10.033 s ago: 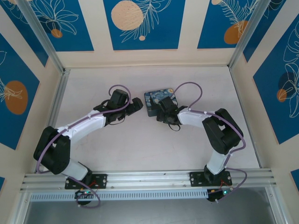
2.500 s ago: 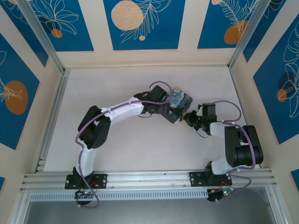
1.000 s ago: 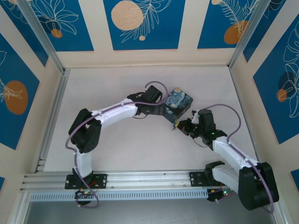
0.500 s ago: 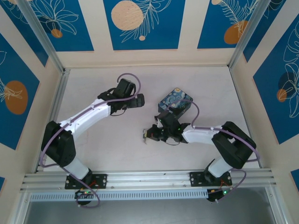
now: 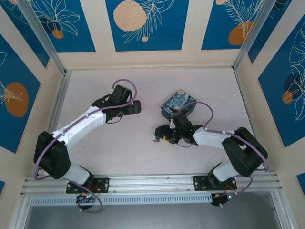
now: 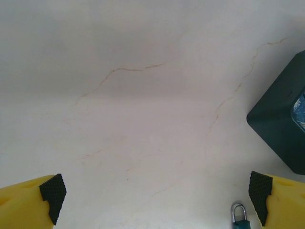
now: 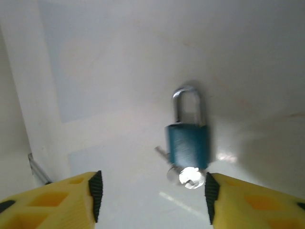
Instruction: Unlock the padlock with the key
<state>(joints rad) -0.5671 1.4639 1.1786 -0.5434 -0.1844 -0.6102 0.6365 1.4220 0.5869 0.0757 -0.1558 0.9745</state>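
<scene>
- The pale tabletop (image 5: 119, 157) is flat, with blue flower walls (image 5: 143, 28) around it.
- The padlock (image 7: 187, 143) lies near the middle; the blurry key (image 7: 191, 177) seems stuck in its bottom.
- The right pincer (image 7: 152, 191) is apart, near the padlock.
- The left pincer (image 6: 156, 191) is wide apart over bare tabletop.

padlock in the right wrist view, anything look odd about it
The key sits at the bottom end of the padlock, apparently in the keyhole, yet the shackle looks closed; both lie loose on the table.

Both arms reach inward; left gripper (image 6: 156, 193) spread wide, right gripper (image 7: 153, 194) jaws parted
</scene>
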